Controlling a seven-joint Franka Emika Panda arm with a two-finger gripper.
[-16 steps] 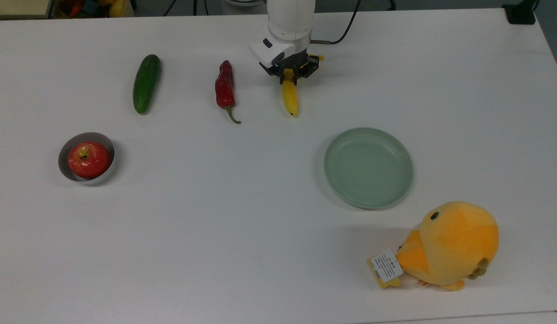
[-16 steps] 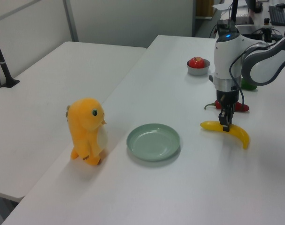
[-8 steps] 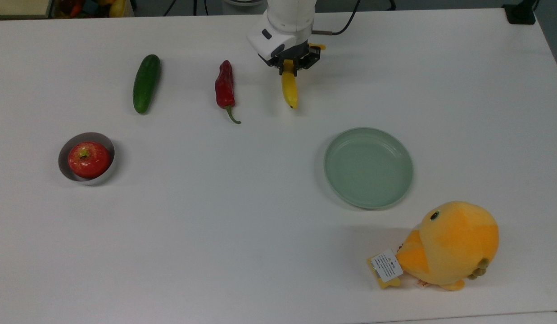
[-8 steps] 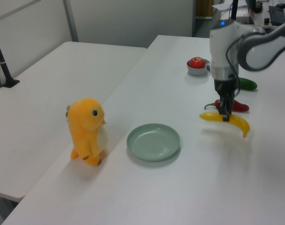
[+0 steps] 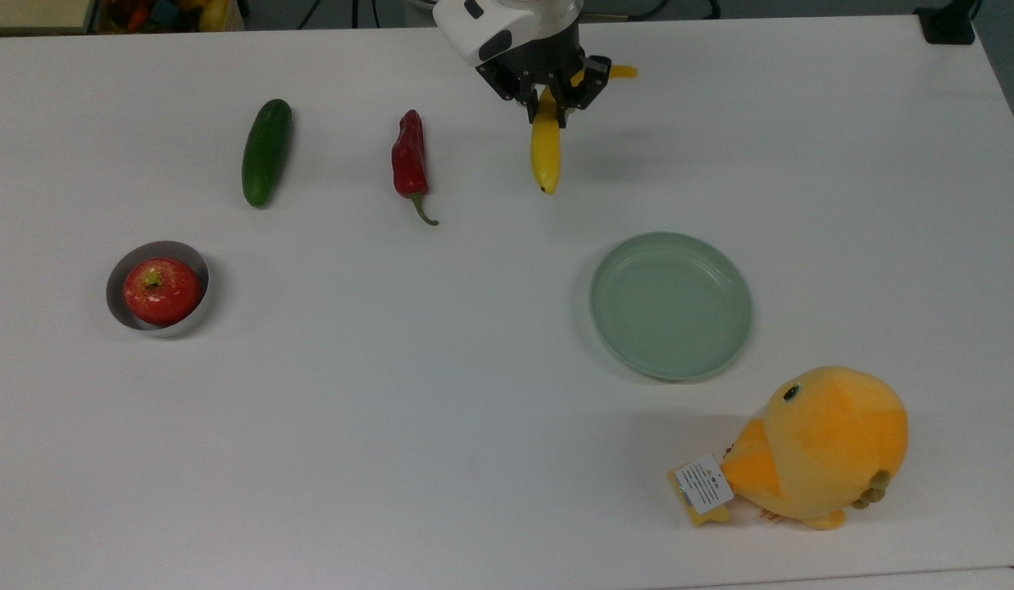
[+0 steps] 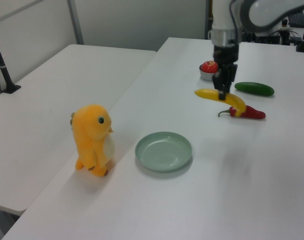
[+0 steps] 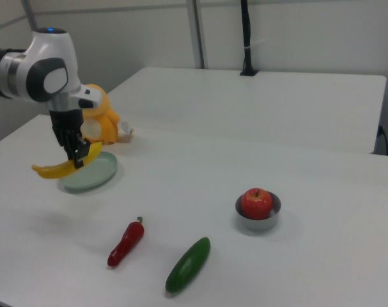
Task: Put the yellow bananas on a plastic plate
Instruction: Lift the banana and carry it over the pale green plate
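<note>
**Banana held in the air, plate bare on the bench**

Nearest in the top view sits a yellow-orange plush chick (image 5: 826,442), lying toward the top view's lower right corner with a white tag at its side; in the left view it stands upright (image 6: 93,138) beside the bench's edge. Just beyond it lies the plastic plate (image 5: 670,305), pale mint-green and round, flat on the white bench (image 5: 441,393) with nothing on it; the left view shows it (image 6: 164,150) between the chick and the arm.

Off to the top view's left, a small silver bowl (image 5: 117,279) holds a red apple (image 5: 162,290). Further back, a green cucumber (image 5: 266,152) and a red chilli pepper (image 5: 411,161) lie apart from each other, both roughly lengthwise toward the far edge.

Furthest back, the gripper (image 5: 547,94) pinches the yellow banana (image 5: 545,152) near its middle, fingers closed on it. The banana is off the bench: the right view shows it (image 7: 64,165) hanging clear above the surface, with a faint shadow below, and it overlaps the plate's far left rim in that picture. In the left view the banana (image 6: 219,97) hangs roughly level under the gripper (image 6: 223,90), above the chilli (image 6: 246,112) and well apart from the plate
</note>
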